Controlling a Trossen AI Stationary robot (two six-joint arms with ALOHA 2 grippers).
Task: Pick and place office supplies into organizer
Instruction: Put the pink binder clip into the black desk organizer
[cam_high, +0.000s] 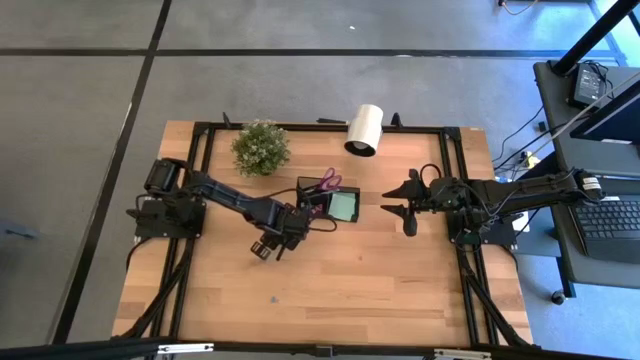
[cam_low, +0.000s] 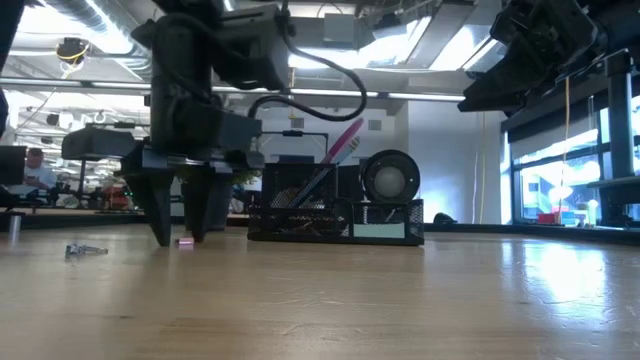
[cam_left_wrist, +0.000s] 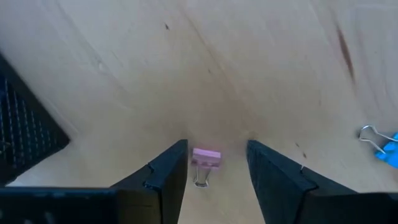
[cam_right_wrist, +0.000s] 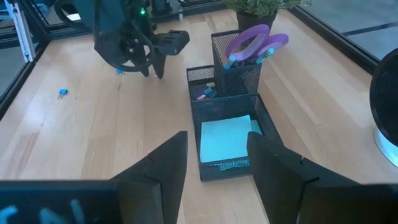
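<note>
Between the spread fingers of the left claw (cam_left_wrist: 217, 180), a pink binder clip (cam_left_wrist: 204, 160) is seen lying on the surface (cam_left_wrist: 249, 68). Light, stiff and small, it is best pinched across its body. Released, the right claw (cam_high: 398, 207) is held beside the organizer (cam_high: 327, 203).

Left gripper (cam_low: 181, 238) straddles a small pink clip (cam_low: 185, 242) beside the organizer (cam_low: 335, 222).

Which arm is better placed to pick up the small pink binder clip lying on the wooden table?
The left. Its gripper is down at the table with open fingers on either side of the small pink binder clip. The right gripper hangs open on the other side of the black mesh organizer.
</note>
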